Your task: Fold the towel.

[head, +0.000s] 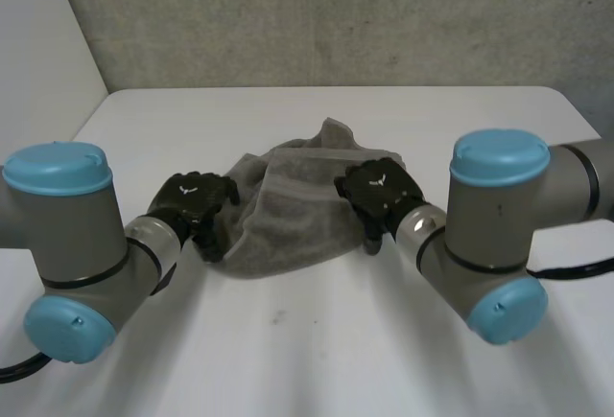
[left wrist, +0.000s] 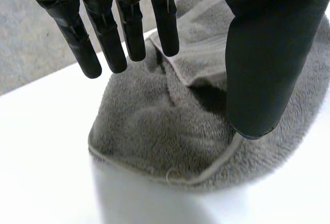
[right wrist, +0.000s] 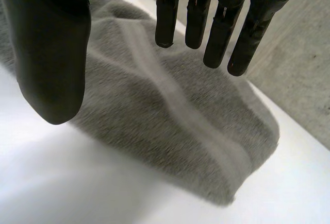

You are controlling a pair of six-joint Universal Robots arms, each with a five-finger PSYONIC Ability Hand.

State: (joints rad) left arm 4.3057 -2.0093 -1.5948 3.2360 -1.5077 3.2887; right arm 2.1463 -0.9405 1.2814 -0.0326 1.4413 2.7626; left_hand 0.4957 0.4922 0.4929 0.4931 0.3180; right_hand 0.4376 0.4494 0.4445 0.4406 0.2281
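Observation:
A grey towel (head: pixel 288 208) lies crumpled in a loose heap on the white table (head: pixel 317 340), between the two arms. My left hand (head: pixel 192 201) hovers over the towel's left edge, open, with straight fingers (left wrist: pixel 108 38) and thumb (left wrist: pixel 263 64) spread above the cloth (left wrist: pixel 165 131) and nothing held. At the heap's right side my right hand (head: pixel 379 192) is open too. Its fingers (right wrist: pixel 216 28) and thumb (right wrist: pixel 49 59) hang above the towel's striped border (right wrist: pixel 175 110) without gripping it.
A grey wall (head: pixel 317 14) rises behind the table's far edge. Bare white tabletop stretches in front of the towel and out to both sides.

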